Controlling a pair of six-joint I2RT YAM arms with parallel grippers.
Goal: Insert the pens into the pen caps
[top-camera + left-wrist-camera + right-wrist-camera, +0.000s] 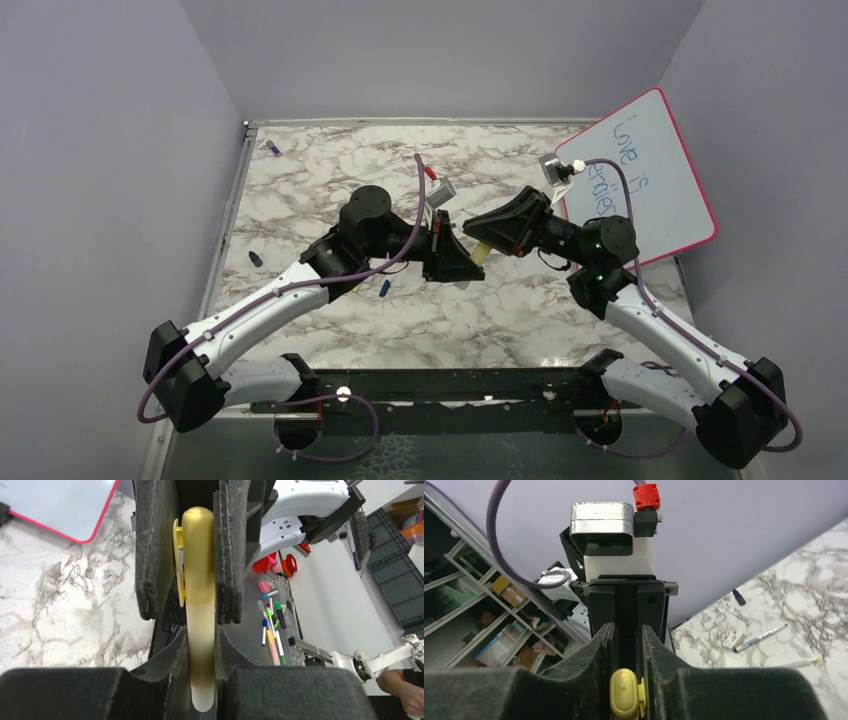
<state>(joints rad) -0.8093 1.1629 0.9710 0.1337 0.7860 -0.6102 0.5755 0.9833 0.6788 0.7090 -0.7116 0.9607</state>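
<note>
My left gripper (460,258) and right gripper (498,238) meet tip to tip over the middle of the table. A pale yellow pen (481,251) spans the gap between them. In the left wrist view my left gripper (202,635) is shut on the pen's body (202,655). The right gripper's fingers (155,555) clamp the yellow pen cap (198,550), which sits over the pen's far end. In the right wrist view my right gripper (626,630) is shut on the yellow cap (624,694). Small blue caps (385,288) (255,258) (272,148) lie on the table.
The pink-framed whiteboard (650,180) leans at the back right. A small red plug (432,172) and a silver camera sit on my left gripper. In the right wrist view a blue-ended pen (760,637), a pale pen (799,663) and a dark cap (739,597) lie on the marble table.
</note>
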